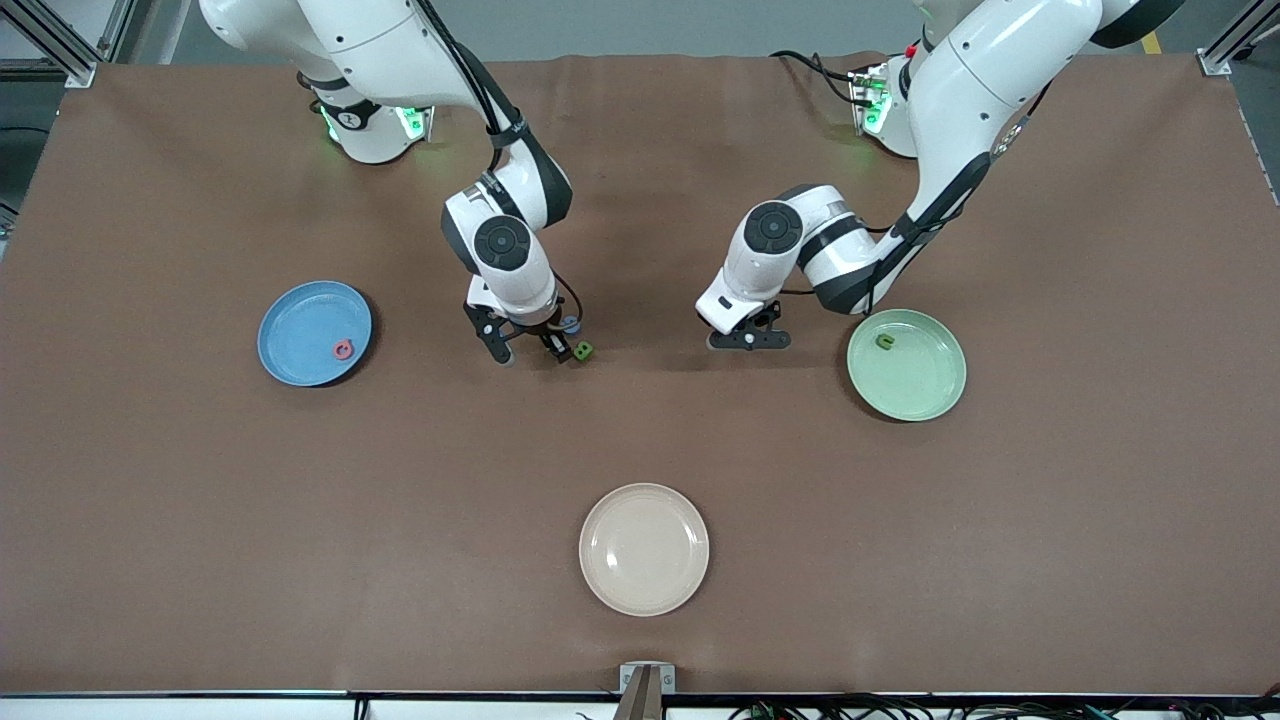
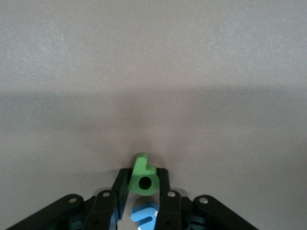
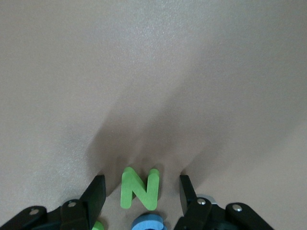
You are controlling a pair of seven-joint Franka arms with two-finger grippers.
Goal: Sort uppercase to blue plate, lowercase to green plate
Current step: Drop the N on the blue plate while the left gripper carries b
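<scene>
Three plates total: the blue plate [image 1: 300, 345] has one pink Q [image 1: 343, 349], the green plate [image 1: 925, 375] one green letter [image 1: 884, 341], the cream plate [image 1: 644, 549] none. The left gripper [image 2: 143, 191], low over the table's middle, is pinching a green p/b letter [image 2: 143, 175] next to one blue letter [image 2: 145, 215]. The right gripper [image 3: 140, 195] is spread wide around the green N [image 3: 139, 189].

Tight at table centre, open elsewhere.
Right gripper [image 1: 528, 350] and left gripper [image 1: 750, 340] low over the middle, green letter [image 1: 583, 350] just beside the right one; bare cloth between blue plate [image 1: 300, 360], green plate [image 1: 930, 395] and cream plate [image 1: 644, 590].
</scene>
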